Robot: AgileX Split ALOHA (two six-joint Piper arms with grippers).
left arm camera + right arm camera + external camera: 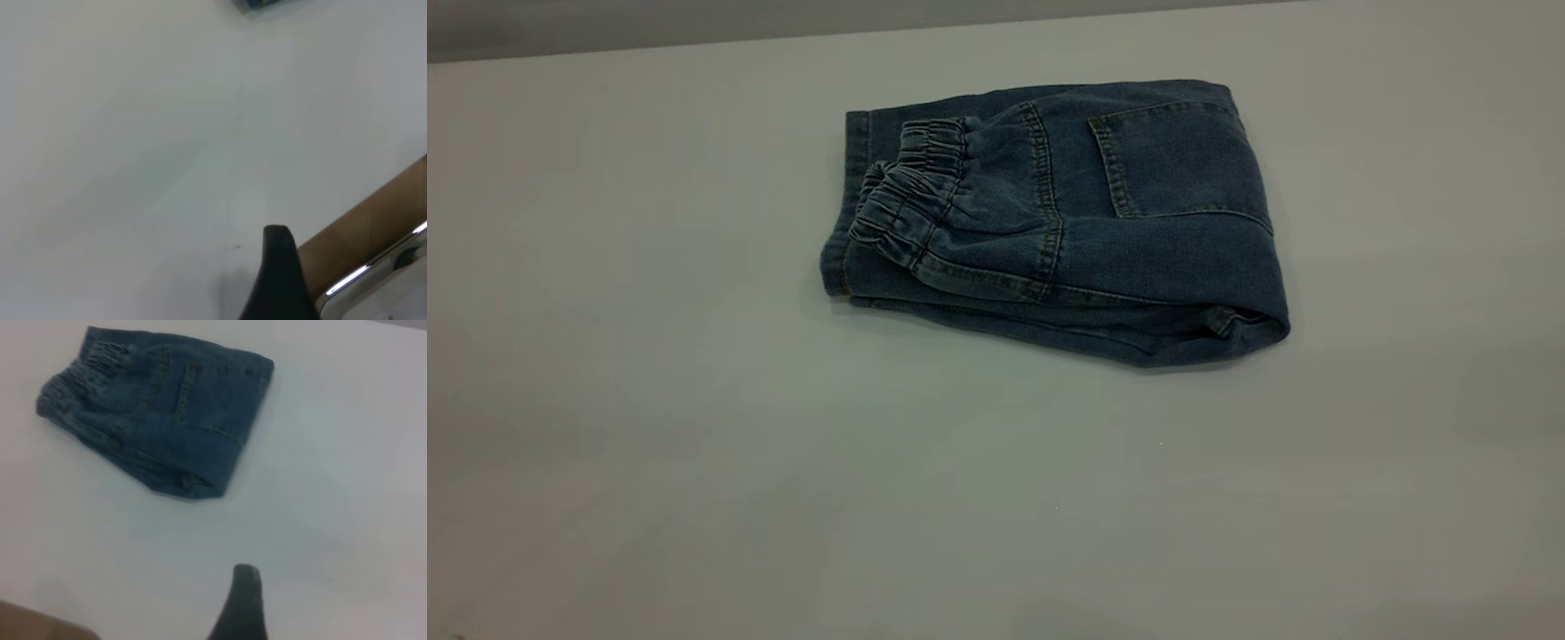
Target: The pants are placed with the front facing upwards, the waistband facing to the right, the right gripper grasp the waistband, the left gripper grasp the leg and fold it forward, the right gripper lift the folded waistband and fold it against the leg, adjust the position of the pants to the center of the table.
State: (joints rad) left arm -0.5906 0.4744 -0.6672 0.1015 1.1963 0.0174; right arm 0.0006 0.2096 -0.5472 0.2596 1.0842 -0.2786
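So the pants [1063, 222] are already a folded bundle on the table [694, 444], sitting around 1 o'clock from centre, waistband [911, 191] bunched at its 9 o'clock end. Neither arm shows in the exterior view. Only one finger of the left claw [280, 280] and of the right claw [241, 603] is visible, so can't tell if they're spread. Risk: dragging the bundle to centre by one layer could pull the fold apart.

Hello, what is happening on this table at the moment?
Nothing is being handled right now. The pants lie folded into a compact bundle on the table, with the waistband folded over on top. Neither arm shows in the exterior view. Each wrist view shows one fingertip, the left gripper's and the right gripper's, over bare table away from the pants.
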